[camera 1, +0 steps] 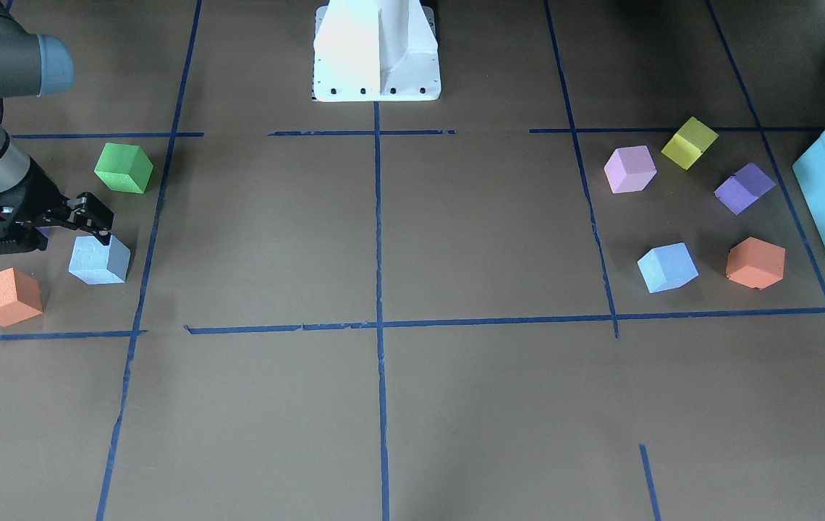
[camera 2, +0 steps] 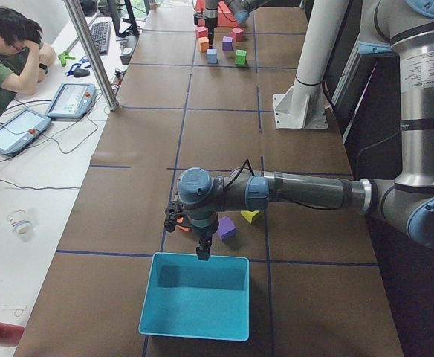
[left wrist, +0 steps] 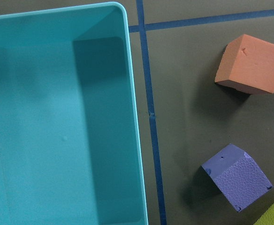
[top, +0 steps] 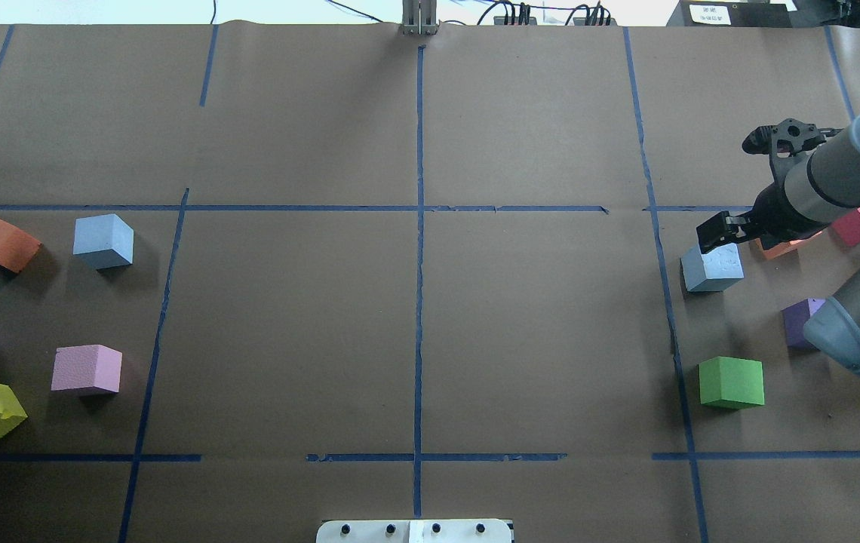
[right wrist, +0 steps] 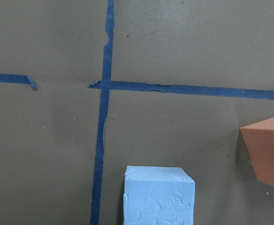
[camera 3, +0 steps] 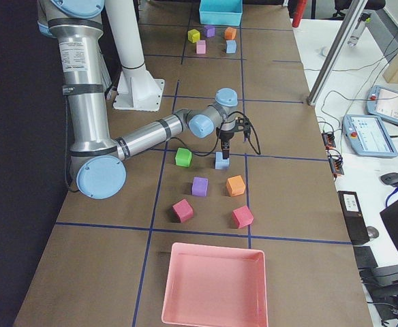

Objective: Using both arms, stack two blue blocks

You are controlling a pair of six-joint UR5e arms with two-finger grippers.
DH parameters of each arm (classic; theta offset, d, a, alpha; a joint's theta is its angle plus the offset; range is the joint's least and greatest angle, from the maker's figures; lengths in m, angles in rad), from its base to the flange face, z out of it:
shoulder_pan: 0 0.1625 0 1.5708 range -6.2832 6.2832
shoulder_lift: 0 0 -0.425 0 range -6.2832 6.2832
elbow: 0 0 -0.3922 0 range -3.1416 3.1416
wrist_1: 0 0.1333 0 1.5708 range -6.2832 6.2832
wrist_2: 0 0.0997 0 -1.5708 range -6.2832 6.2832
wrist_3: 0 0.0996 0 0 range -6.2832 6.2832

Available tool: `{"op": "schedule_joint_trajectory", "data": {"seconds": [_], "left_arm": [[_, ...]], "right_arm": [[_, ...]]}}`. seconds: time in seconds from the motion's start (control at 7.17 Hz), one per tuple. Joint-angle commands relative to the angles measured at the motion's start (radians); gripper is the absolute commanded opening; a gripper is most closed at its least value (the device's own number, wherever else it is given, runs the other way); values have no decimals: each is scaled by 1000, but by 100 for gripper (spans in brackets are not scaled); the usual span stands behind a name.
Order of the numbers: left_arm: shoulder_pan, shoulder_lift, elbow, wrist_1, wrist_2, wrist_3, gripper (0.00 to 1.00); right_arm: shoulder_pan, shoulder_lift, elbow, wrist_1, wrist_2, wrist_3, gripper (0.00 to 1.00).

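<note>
Lowering off-centre could drive the right pincer [top: 717, 232] (spread open) onto an edge of the blue block [top: 713, 270], skidding it away.

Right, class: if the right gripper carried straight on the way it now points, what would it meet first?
Most likely the blue block: the right gripper points down just above it, and its wrist view shows that block straight ahead. The gap between them is hard to judge.

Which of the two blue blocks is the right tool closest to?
The blue block near the green cube, by the right tool; the other blue block lies far off by the pink cube.
</note>
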Motion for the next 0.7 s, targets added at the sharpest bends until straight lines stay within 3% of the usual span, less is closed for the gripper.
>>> {"op": "schedule_joint_trajectory", "data": {"seconds": [0.0,0.56], "left_arm": [[0,0,0,0,0,-2,100],[0,0,0,0,0,0,100]], "right_arm": [[-22,0,-84,95,1,1,100],[-51,0,-120,140,2,10,100]]}}
